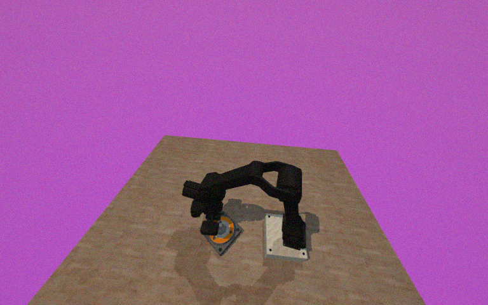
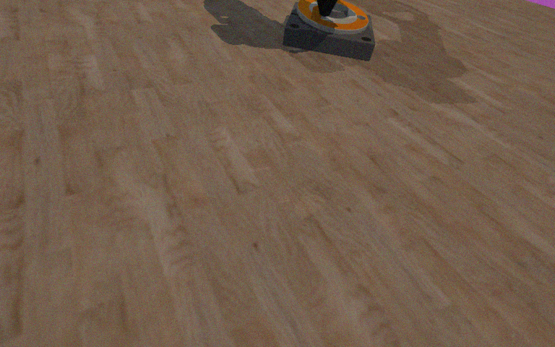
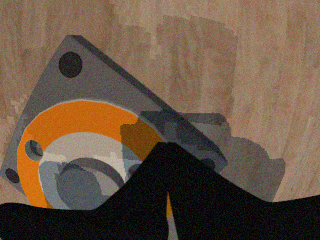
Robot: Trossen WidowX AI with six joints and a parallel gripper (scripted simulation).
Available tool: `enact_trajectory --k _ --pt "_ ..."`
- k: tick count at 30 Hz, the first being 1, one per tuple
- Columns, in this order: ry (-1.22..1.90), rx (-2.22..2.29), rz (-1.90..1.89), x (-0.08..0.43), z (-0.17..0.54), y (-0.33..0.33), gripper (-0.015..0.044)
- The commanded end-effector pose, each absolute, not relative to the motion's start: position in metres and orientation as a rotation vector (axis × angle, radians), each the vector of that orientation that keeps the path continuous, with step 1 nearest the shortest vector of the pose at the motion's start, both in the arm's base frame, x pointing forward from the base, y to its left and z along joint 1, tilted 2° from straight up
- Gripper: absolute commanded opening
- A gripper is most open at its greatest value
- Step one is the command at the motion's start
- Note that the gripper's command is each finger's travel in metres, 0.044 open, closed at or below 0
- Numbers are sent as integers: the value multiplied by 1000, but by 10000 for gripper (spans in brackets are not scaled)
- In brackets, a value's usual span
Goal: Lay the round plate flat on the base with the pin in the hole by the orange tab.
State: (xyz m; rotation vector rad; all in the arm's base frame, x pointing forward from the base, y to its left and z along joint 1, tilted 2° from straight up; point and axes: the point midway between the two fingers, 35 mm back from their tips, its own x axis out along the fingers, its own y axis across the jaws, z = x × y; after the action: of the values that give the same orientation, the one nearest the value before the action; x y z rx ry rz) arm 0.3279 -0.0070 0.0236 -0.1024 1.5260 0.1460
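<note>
Your black parallel-jaw tool (image 3: 167, 154) is fully closed with nothing between its fingers — in the wrist view the two black fingers meet in a point over the orange-ringed round plate (image 3: 74, 123). That plate sits on the dark grey square base (image 2: 327, 40), around the grey central post (image 3: 80, 187), on the wooden table (image 2: 245, 183). A small hole in the plate (image 3: 34, 150) shows at its left edge. You cannot tell whether the fingertips touch the plate.
</note>
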Motion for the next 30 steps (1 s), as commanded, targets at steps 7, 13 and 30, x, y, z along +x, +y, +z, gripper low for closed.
enact_trajectory --k 7,13,30 --pt "1541 -107 144 315 22 -15 0" --pt "1541 -107 144 311 23 -17 0" --pt "1542 -107 143 295 24 -22 0"
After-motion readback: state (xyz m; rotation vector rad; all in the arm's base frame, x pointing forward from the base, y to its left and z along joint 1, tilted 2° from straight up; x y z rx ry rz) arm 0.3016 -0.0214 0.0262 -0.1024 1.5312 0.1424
